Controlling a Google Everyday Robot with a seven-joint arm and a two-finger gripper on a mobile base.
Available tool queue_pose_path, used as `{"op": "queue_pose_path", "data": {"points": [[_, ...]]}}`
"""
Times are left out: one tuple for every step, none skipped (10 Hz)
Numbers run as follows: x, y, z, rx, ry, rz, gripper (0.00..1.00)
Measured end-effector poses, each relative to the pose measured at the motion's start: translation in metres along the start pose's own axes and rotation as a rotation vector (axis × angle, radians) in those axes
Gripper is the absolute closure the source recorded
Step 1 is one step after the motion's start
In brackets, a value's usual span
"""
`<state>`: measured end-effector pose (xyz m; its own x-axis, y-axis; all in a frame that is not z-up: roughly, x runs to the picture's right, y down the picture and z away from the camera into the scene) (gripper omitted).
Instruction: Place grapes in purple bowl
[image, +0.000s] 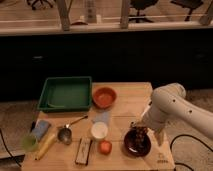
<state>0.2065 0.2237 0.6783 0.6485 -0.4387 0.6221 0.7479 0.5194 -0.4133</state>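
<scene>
The purple bowl (136, 145) sits near the table's front right corner. My gripper (140, 131) hangs just by the bowl's right rim, at the end of the white arm (167, 107) that comes in from the right. A dark bumpy lump between the gripper and the bowl looks like the grapes (139, 134); I cannot tell whether it is held or rests in the bowl.
A green tray (65, 93) stands at the back left, an orange bowl (104, 96) behind centre. A white cup (99, 130), a round red-orange fruit (105, 147), a metal scoop (65, 134), a flat bar (83, 151), a banana (45, 145), a blue sponge (40, 129) and a green cup (30, 143) lie in front.
</scene>
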Motion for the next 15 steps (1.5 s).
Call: {"op": "queue_pose_path", "data": {"points": [[0.0005,0.0003,0.0003,0.004,-0.005,-0.007,0.2],[0.0006,0.0001,-0.0002,0.005,-0.007,-0.009,0.2],[0.0011,0.0,-0.0003,0.008,-0.01,-0.013,0.2],[0.0014,0.0,-0.0003,0.01,-0.012,-0.016,0.2],[0.0018,-0.0001,-0.0005,0.012,-0.014,-0.019,0.2],[0.0018,0.0001,-0.0006,0.013,-0.015,-0.019,0.2],[0.0018,0.0,-0.0005,0.013,-0.015,-0.02,0.2],[0.0018,0.0001,-0.0005,0.013,-0.015,-0.02,0.2],[0.0018,0.0001,-0.0006,0.013,-0.015,-0.019,0.2],[0.0018,0.0,-0.0006,0.013,-0.015,-0.02,0.2],[0.0018,0.0001,-0.0005,0.013,-0.015,-0.02,0.2],[0.0018,0.0,-0.0005,0.013,-0.015,-0.02,0.2],[0.0018,0.0,-0.0005,0.013,-0.015,-0.02,0.2],[0.0018,0.0001,-0.0005,0.013,-0.015,-0.019,0.2],[0.0018,0.0001,-0.0005,0.013,-0.015,-0.019,0.2]]}}
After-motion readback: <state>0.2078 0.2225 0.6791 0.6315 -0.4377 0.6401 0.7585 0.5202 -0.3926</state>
